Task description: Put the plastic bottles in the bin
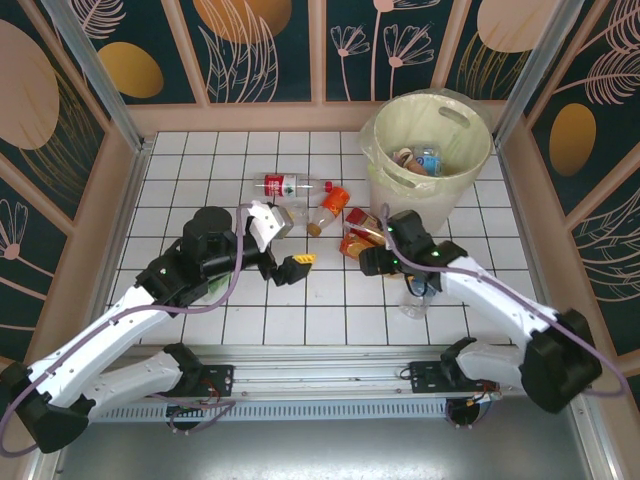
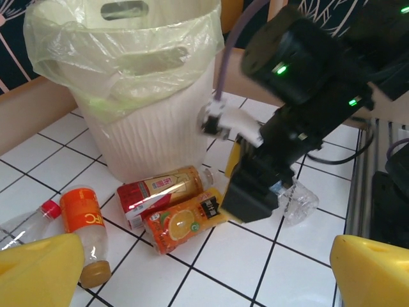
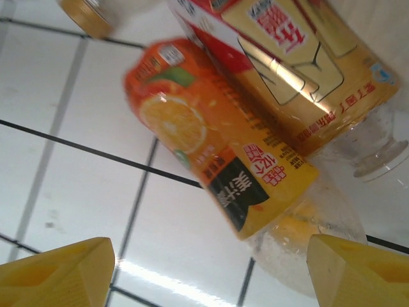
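Observation:
The pale-yellow bin (image 1: 470,165) with its clear liner stands at the back right, and a few bottles (image 1: 420,160) lie inside it. Just in front of it lie an orange-label juice bottle (image 2: 182,224) and a red-and-gold-label bottle (image 2: 160,192), side by side. My right gripper (image 1: 368,252) is open and low over them, the orange-label bottle (image 3: 211,147) lying ahead between its fingers. My left gripper (image 1: 290,243) is open and empty, pointing toward the bin (image 2: 160,109). Near it lie an orange-cap bottle (image 1: 330,205) and a clear red-label bottle (image 1: 285,185).
A clear, crumpled bottle (image 1: 415,298) lies on the white tiles under my right forearm. Wooden walls (image 1: 100,220) fence the tiled floor on three sides. My right arm (image 2: 307,83) crosses close in front of the left wrist camera.

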Robot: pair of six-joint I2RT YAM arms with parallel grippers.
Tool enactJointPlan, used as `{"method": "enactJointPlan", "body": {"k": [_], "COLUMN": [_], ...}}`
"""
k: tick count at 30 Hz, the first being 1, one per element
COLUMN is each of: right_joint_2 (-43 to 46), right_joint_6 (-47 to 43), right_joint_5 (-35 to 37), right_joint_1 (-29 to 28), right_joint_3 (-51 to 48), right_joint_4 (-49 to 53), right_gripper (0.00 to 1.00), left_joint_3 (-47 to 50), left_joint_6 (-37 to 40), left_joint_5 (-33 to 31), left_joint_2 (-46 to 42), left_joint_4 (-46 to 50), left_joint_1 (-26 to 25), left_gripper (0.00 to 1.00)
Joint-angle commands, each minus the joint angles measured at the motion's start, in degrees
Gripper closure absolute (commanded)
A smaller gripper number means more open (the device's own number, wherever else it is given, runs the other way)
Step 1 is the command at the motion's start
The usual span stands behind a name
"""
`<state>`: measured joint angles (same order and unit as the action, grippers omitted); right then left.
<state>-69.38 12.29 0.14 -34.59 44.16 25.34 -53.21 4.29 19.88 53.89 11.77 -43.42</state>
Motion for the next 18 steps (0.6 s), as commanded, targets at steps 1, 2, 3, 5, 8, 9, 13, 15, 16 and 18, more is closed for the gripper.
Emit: {"method": "enactJointPlan", "body": {"k": [1,2,3,5,8,9,13,15,16,18], "right_joint_2": [-5.9,-7.5,-9.0,-11.3,-13.6,-14.3,-16.0,-16.8,-17.3,-18.1], "right_joint_6": [-3.6,-4.0,-4.4,-5.4,-6.5,-7.0,-8.6,-9.4,-9.8,-10.5], "right_joint_5": [6.9,7.9,9.5,11.6,13.5,14.4,14.1,13.6,13.3,12.6], "right_joint_1": [-2.1,-2.6,-3.2,-4.0,-4.3,-4.3,-4.3,-4.5,-4.6,-5.1], "right_joint_3": [3.9,4.5,5.2,6.3,7.3,7.3,7.7,8.1,8.5,9.3], "right_joint_4": [-0.5,-0.2,0.2,1.0,2.5,2.9,3.7,3.6,3.6,3.5], "right_gripper": [0.20,0.20,0.20,0.20,0.19,0.19,0.19,0.19,0.19,0.20], "left_joint_3": [0.7,0.8,0.8,0.7,0.7,0.7,0.6,0.6,0.7,0.5], "left_joint_6": [-0.9,-1.0,-1.0,-0.9,-0.8,-0.7,-0.5,-0.4,-0.4,-0.4], "left_joint_5": [2.9,3.1,3.1,3.0,2.7,2.6,2.4,2.3,2.3,2.3], "left_joint_2": [-0.4,-0.2,-0.1,0.1,0.0,0.0,0.1,0.2,0.2,0.3], "left_joint_4": [-3.8,-3.9,-3.9,-3.4,-3.3,-3.3,-3.0,-2.9,-2.8,-2.7], "left_joint_1": [0.1,0.2,0.2,0.1,0.2,0.1,0.1,0.2,0.2,0.2], "left_gripper": [0.01,0.01,0.01,0.02,0.02,0.01,0.01,0.01,0.01,0.01]}}
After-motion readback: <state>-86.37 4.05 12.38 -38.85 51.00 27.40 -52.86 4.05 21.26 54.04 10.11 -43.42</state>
